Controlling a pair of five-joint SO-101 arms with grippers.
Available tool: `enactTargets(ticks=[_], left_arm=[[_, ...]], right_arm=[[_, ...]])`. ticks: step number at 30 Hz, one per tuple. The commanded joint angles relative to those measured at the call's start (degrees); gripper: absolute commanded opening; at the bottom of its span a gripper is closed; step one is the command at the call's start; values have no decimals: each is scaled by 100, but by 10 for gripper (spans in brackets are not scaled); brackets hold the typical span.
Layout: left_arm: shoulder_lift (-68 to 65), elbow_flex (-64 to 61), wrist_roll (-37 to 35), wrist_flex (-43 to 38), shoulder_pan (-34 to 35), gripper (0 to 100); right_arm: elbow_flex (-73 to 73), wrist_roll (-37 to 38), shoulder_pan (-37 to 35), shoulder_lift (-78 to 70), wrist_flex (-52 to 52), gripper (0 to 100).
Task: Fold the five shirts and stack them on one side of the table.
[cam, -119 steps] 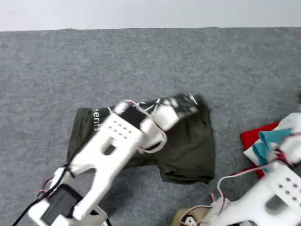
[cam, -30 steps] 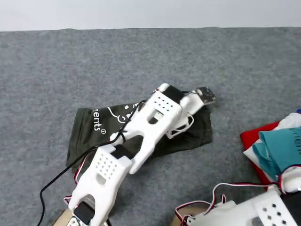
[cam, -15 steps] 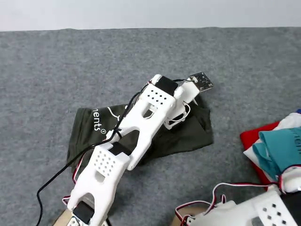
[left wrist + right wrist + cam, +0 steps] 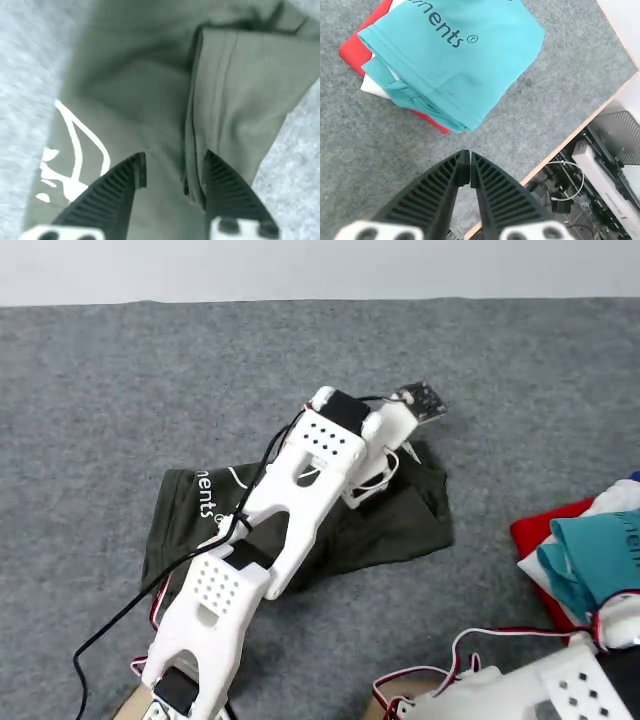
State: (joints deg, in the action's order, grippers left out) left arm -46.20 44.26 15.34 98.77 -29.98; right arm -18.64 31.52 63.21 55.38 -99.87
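So the dark green shirt (image 4: pixel 410 525) is lying roughly mid-table on the grey mat (image 4: pixel 300 360), partly folded, with its white print (image 4: pixel 205 492) showing at the end toward the left arm's side. The left arm stretches right across it. From the wrist cam, the left gripper (image 4: pixel 174 164) sits low over the fabric with its jaws apart, and a folded edge of the shirt runs up between them. It's not actually pinching anything, as far as I can see.

Over at the right edge of the table there's a stack: the teal shirt (image 4: pixel 465 60) on top, a white shirt (image 4: pixel 374 85) peeking out under it, and a red shirt (image 4: pixel 355 46) at the bottom. The right gripper (image 4: pixel 470 156) hangs over bare mat just beside that pile, fingers pressed together with nothing in them.
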Motion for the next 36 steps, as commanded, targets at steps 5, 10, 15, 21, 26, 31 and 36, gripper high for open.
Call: enactTargets(ticks=[5, 10, 15, 21, 26, 31, 36], left_arm=[[545, -198, 18, 158, 686, 104], [1284, -215, -9, 167, 1354, 67], [2391, -963, -580, 167, 2031, 51], [3393, -2615, -1248, 88, 3569, 50], [3604, -3486, -1240, -791, 4571, 5], [3543, -3925, -1275, -1705, 4686, 4], [2936, -3916, -1257, -1987, 4651, 41]], right_arm=[[-334, -26, 13, 31, -57, 14], [-360, -26, -224, 22, -48, 14], [-343, -62, -901, -4, -48, 15], [-360, -70, -2088, -13, -101, 15], [-448, -70, -3134, -31, 22, 15], [-1310, -70, -4409, -31, 1077, 15], [-1741, -62, -5059, -418, 2158, 15]])
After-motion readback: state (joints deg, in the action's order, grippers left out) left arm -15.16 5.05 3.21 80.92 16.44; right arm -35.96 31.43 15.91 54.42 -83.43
